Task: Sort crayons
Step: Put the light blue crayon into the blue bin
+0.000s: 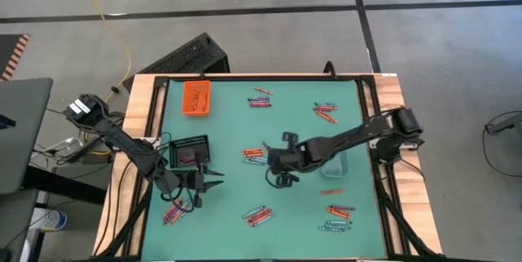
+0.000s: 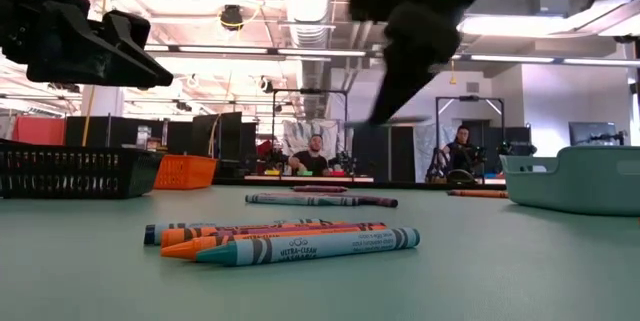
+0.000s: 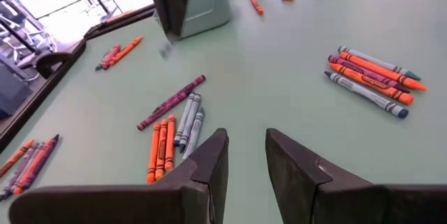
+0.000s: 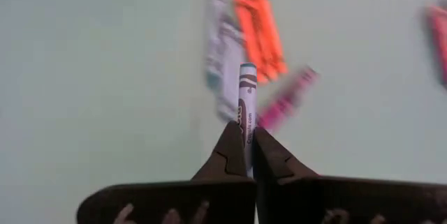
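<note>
Blue-grey, light and stiff, the crayon [image 4: 246,98] sticks out ahead of the right gripper [image 4: 245,155], clamped by one end between jaws where its slick paper wrap could let it pivot, while the left gripper [image 3: 246,155] hangs with jaws apart.

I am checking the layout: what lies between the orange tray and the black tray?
Only bare green mat, as the high view shows, between the orange tray and the black tray.
</note>
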{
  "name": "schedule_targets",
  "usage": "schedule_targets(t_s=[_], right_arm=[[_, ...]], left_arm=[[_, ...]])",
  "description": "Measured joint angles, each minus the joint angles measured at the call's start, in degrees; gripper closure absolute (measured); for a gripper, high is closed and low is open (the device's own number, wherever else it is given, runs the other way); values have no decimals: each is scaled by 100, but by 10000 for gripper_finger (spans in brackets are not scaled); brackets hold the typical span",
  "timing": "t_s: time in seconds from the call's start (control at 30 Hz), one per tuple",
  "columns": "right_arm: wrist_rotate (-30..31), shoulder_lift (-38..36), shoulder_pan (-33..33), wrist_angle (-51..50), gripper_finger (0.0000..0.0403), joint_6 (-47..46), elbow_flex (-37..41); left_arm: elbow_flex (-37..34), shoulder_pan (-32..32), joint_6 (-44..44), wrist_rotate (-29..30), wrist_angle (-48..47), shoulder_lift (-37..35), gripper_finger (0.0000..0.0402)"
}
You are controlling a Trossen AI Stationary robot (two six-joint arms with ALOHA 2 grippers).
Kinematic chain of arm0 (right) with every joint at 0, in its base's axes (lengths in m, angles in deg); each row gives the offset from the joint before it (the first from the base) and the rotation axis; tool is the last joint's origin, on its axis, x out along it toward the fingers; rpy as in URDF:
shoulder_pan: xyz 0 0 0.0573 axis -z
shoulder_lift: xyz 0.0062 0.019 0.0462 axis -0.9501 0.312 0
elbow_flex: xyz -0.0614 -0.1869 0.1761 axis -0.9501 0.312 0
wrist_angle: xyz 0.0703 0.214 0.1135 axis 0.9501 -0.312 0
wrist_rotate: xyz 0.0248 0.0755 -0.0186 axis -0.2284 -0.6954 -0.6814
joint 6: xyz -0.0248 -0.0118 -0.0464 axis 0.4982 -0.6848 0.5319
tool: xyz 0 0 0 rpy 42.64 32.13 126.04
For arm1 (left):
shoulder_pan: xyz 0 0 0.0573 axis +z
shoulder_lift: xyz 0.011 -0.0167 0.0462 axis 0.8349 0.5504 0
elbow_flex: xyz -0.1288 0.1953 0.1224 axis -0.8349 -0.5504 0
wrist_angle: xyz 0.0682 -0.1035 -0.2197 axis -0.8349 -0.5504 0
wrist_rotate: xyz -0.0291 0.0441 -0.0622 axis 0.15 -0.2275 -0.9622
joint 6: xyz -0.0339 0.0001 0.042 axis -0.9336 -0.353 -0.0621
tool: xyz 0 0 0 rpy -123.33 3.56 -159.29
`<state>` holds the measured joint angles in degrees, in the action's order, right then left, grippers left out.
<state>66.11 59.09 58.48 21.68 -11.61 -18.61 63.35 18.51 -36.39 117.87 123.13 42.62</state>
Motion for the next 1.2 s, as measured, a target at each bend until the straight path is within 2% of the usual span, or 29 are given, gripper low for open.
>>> schedule_targets(t_s=[0.13, 0.23, 0.37, 0.5, 0.77, 1.2], right_arm=[[689, -414, -209, -1659, 401, -1507, -1], [967, -617, -380, -2843, 401, -2885, -1], [891, -658, -574, -3931, 401, -4709, -1], [585, -575, -663, -4338, 401, -5807, -2], [-15, -264, -678, -5037, 400, -6903, 39], [-306, -219, -691, -4357, 391, -6967, 985]], left_arm=[[0, 0, -8, 0, -1, 0, 315], [0, -1, -13, 2, -2, 0, 315], [0, -1, -15, 2, 1, 0, 315], [0, -1, -44, 2, 2, 0, 315], [-4, 1, -90, 9, -44, 0, 315], [-4, 6, -115, 2, -81, 0, 315]])
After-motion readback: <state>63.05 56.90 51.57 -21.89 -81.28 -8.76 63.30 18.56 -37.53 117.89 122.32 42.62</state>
